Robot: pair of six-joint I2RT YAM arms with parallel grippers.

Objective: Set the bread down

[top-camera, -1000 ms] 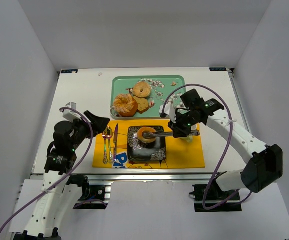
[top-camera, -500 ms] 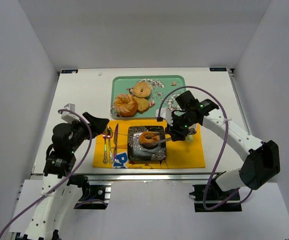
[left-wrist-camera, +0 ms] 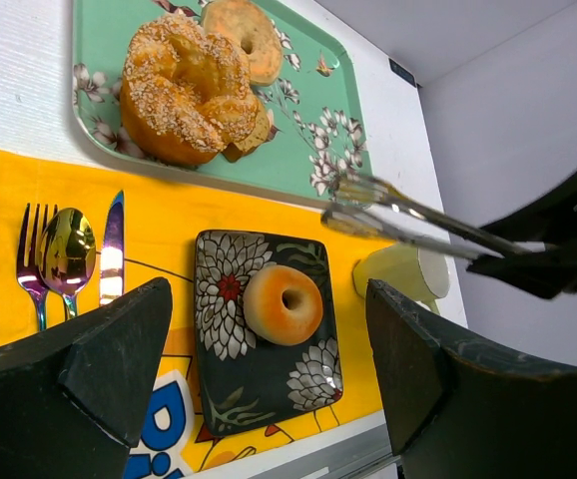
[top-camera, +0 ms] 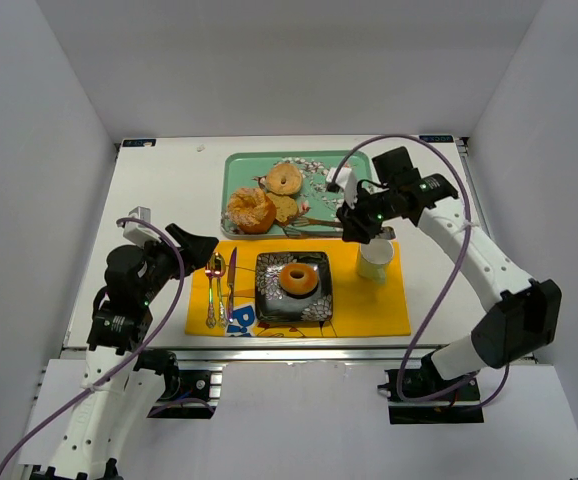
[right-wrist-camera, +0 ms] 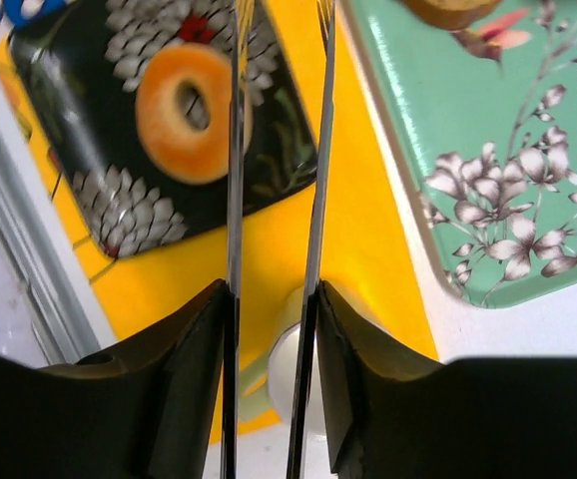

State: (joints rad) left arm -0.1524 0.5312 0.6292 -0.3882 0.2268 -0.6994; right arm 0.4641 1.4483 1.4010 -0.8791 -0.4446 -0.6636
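The tan wedge-shaped bread slice [top-camera: 287,209] waits on the green floral tray [top-camera: 244,170]; the right pincer [top-camera: 359,223], clamping metal tongs [left-wrist-camera: 360,189], should straddle it squarely.

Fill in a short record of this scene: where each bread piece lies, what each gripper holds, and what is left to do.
ring: flat on the black floral plate
wedge slice: on the green tray, beside the seeded bun
right gripper: shut on tongs, their tips empty, over the tray's near edge
left gripper: open, holding nothing
left to do: wedge slice not yet on the plate
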